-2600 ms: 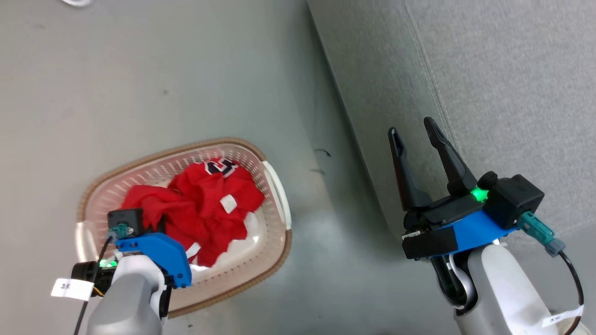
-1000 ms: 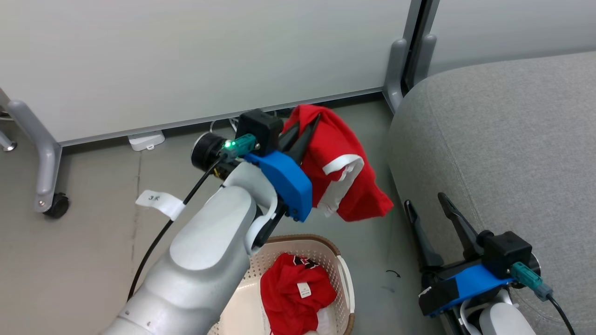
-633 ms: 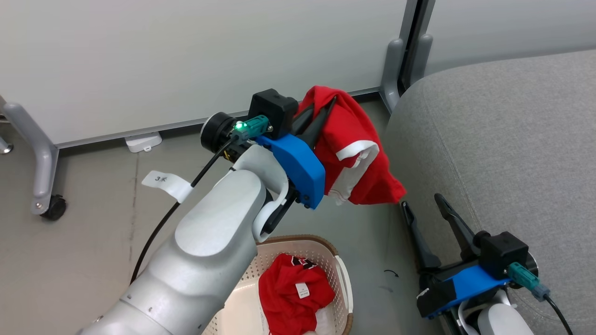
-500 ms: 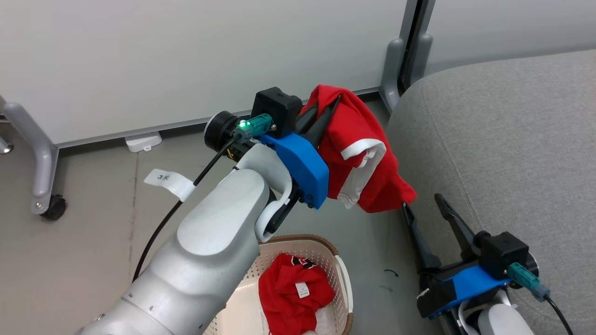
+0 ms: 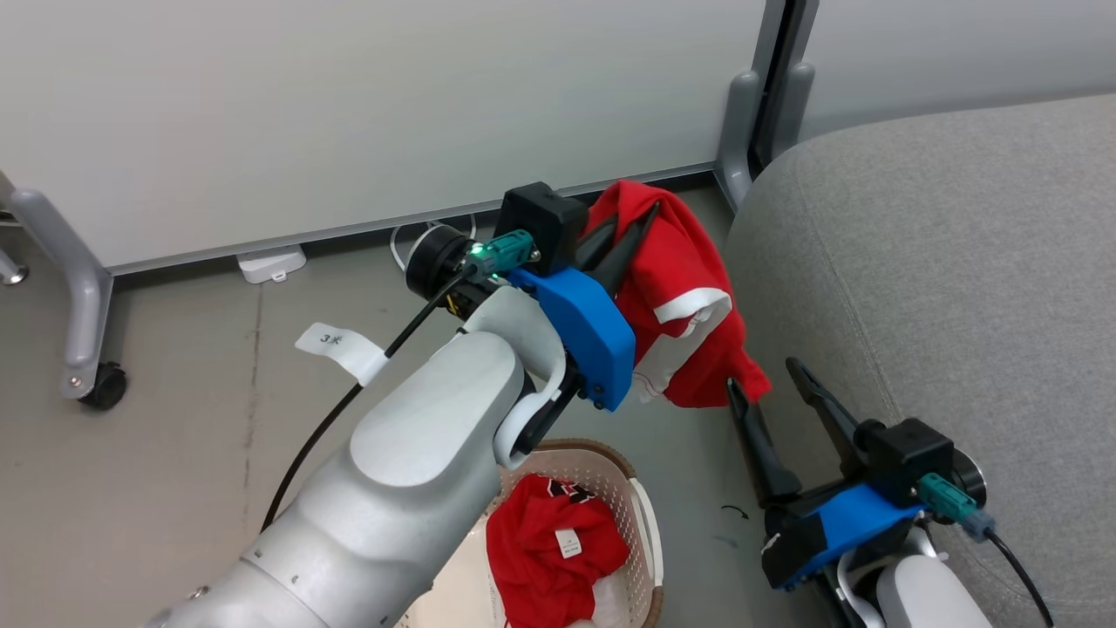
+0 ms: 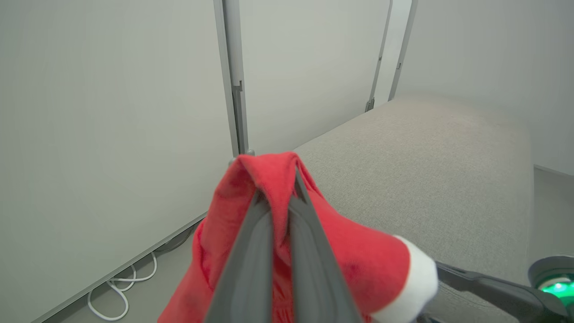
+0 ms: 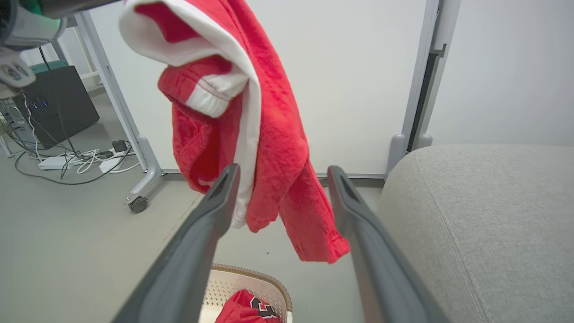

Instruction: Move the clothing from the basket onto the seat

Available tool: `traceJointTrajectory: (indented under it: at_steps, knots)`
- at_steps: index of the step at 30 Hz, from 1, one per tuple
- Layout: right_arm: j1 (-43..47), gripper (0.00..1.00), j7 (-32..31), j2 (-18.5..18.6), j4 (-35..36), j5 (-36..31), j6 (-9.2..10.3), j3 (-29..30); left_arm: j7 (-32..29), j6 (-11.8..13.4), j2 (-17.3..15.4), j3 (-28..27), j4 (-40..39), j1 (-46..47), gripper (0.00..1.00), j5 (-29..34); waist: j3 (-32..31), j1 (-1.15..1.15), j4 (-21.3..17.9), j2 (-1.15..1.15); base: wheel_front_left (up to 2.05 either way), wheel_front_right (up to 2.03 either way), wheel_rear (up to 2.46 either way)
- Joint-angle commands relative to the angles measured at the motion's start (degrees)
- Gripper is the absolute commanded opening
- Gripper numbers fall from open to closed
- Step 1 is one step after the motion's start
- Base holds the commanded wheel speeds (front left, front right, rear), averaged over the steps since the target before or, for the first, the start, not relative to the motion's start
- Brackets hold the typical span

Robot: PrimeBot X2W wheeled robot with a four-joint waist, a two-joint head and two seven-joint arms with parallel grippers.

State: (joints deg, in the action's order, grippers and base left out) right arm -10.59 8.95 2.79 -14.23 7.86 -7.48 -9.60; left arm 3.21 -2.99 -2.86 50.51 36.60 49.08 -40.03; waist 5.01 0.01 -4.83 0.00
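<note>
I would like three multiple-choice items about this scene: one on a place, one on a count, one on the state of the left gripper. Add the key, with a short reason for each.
1. Where does the red garment with navy lettering lie?
A) in the laundry basket
B) on the bare floor
C) over a forearm

2. How many red garments are in view?
A) one
B) two
C) three

3. The left gripper is:
A) open and empty
B) shut on a red garment with white trim
C) shut on a cable

Key:
1 A, it sits inside the rim.
2 B, one hangs and one lies in the basket.
3 B, the cloth is pinched between its closed fingers.
</note>
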Motion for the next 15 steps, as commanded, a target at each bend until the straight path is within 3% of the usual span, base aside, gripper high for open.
traceJointTrajectory:
  at_steps: [1, 15]
  knots:
    - [-0.8, 1.0, -0.2, 0.2, -0.3, -0.4, -0.03, -0.2, 0.4, 0.3, -0.1, 0.1, -0.1, 0.9, 0.0, -0.3, 0.0, -0.01, 0.0, 0.0, 0.0, 0.0, 0.0]
    - [-10.6, 1.0, -5.3, 0.2, -8.5, -1.1, -0.03, -2.2, 1.1, 1.3, -0.1, 4.3, -0.2, 1.2, 0.0, -4.4, 0.1, -0.01, 0.3, 0.0, 0.0, 0.0, 0.0]
